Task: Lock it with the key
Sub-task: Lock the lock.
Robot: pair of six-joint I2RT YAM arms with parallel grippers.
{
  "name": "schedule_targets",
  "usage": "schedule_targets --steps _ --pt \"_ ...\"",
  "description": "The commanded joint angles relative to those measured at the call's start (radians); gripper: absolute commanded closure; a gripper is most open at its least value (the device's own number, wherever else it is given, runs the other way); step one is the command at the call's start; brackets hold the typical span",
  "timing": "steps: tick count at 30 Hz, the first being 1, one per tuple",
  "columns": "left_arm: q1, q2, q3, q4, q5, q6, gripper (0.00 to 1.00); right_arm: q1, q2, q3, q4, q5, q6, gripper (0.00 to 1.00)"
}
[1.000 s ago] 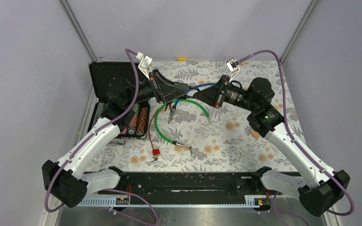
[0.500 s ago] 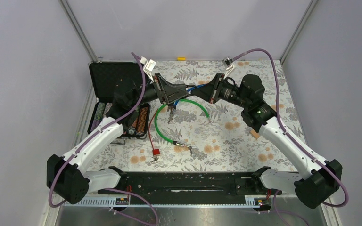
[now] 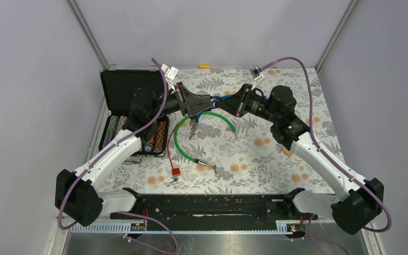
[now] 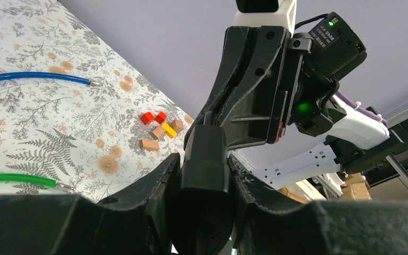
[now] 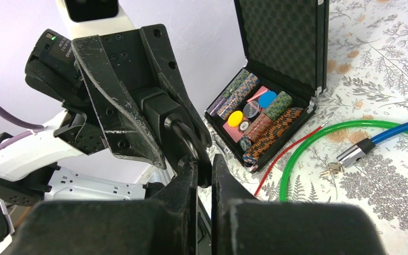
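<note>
Left wrist view: the black, block-shaped lock body (image 4: 204, 159) sits at lower centre of the frame. It is clamped between the two fingers of the left hand (image 4: 204, 170), which is partly closed around its sides. The body's long axis runs up the frame, and its free end points toward the right hand (image 4: 206, 123), whose tips meet it from above.

In the right wrist view that hand's fingers (image 5: 188, 175) are pressed almost together at centre frame, right against the lock. Whether a key lies between them cannot be made out.

In the top external view the two hands meet nose to nose at upper centre, above the floral-patterned worktop (image 3: 276, 159). The lock's axis runs left to right along the line between them. Below them lie a green cable loop (image 3: 176, 139), a blue cable (image 3: 228, 96) and a thin red cable (image 3: 168, 151). An open black case of poker chips (image 3: 125, 87) stands at upper left.
</note>
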Motion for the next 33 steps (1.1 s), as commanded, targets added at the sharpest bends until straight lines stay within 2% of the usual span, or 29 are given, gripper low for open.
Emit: schedule_targets --steps 1,5,9,12,17,18,20,21,24,26,27,30,33 --pt "-0.153 0.11 0.006 0.029 0.145 -0.056 1.0 0.254 0.06 0.06 0.281 -0.303 0.043 1.0" --pt "-0.152 0.119 0.023 0.037 0.149 -0.055 1.0 0.276 0.074 0.054 0.283 -0.293 0.049 1.0" --pt "-0.128 0.083 0.027 -0.048 0.135 -0.002 1.0 0.259 0.011 0.055 0.117 -0.197 -0.069 1.0" --pt "-0.071 0.026 0.01 -0.087 0.14 0.024 1.0 0.195 -0.035 0.057 -0.007 -0.158 -0.117 1.0" --pt "-0.036 -0.054 0.028 -0.251 0.131 0.165 0.99 0.071 -0.123 0.049 -0.129 -0.106 -0.169 1.0" --pt "-0.036 -0.059 0.037 -0.276 0.135 0.189 0.93 0.062 -0.138 0.054 -0.15 -0.092 -0.193 1.0" --pt "-0.034 -0.064 0.049 -0.309 0.142 0.225 0.73 0.046 -0.149 0.066 -0.188 -0.063 -0.213 1.0" --pt "-0.033 -0.066 0.054 -0.321 0.147 0.239 0.56 0.04 -0.152 0.075 -0.211 -0.051 -0.224 1.0" --pt "-0.025 -0.073 0.068 -0.347 0.157 0.294 0.22 0.019 -0.162 0.083 -0.242 -0.043 -0.242 1.0" --pt "-0.015 -0.075 0.094 -0.403 0.155 0.364 0.1 0.011 -0.173 0.094 -0.288 -0.05 -0.284 1.0" --pt "-0.012 -0.075 0.115 -0.451 0.151 0.414 0.08 0.011 -0.175 0.113 -0.332 -0.067 -0.324 1.0" --pt "-0.012 -0.064 0.164 -0.534 0.126 0.52 0.04 0.011 -0.171 0.185 -0.501 -0.129 -0.476 1.0" --pt "-0.012 -0.04 0.164 -0.543 0.209 0.577 0.03 0.011 -0.169 0.235 -0.68 -0.152 -0.631 1.0"
